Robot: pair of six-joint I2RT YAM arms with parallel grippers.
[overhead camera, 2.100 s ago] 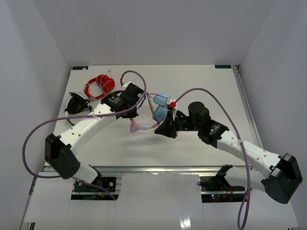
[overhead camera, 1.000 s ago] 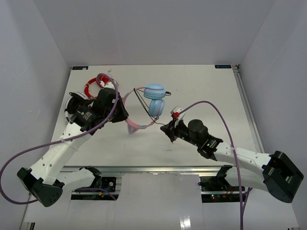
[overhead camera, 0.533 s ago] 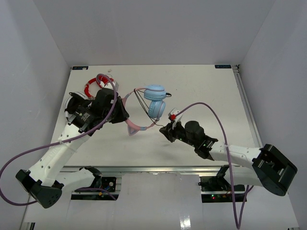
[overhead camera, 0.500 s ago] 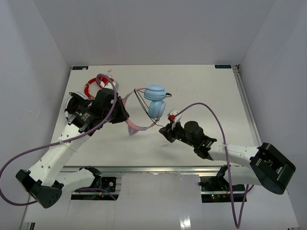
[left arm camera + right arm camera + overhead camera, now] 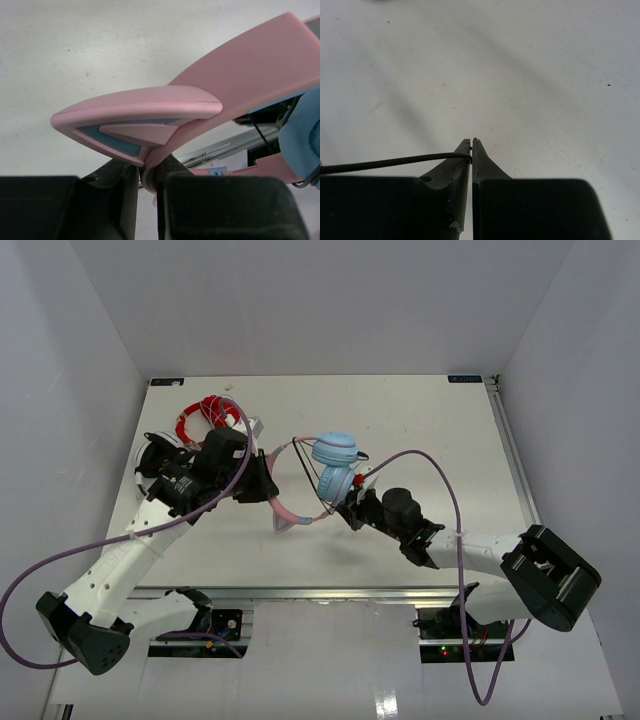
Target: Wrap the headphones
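Hanging between the two arms over the middle of the table (image 5: 430, 420), the headphones (image 5: 334, 452) are gripped at both ends of the job: the frame on one side, the lead on the other. They appear to be held up off the surface rather than resting on it. The two light-blue earcups sit close together, one just above the other in the top view, and the pink headband (image 5: 250, 60) arcs away from them toward the left arm.

The left gripper (image 5: 148, 176) has its jaws clamped tight on the thin edge of that headband, just under one of the small cat ears (image 5: 140, 107). Holding the rigid band there seems meant to anchor the frame so it cannot swing or turn while the lead is worked.

The thin dark cable (image 5: 385, 161) runs to the right gripper (image 5: 471, 149), whose jaws are closed to a hairline with the cable pinched at their very tips. Such a tip pinch looks chosen to let that arm lead the cable around the cups. A few dark lines cross beside the earcups in the top view. They may be loops of cable, but how many turns I cannot tell, so the wrapping reads as unfinished.

Well apart at the far left lie the red headphones and the black-and-white headphones (image 5: 150, 450), neither of them involved.
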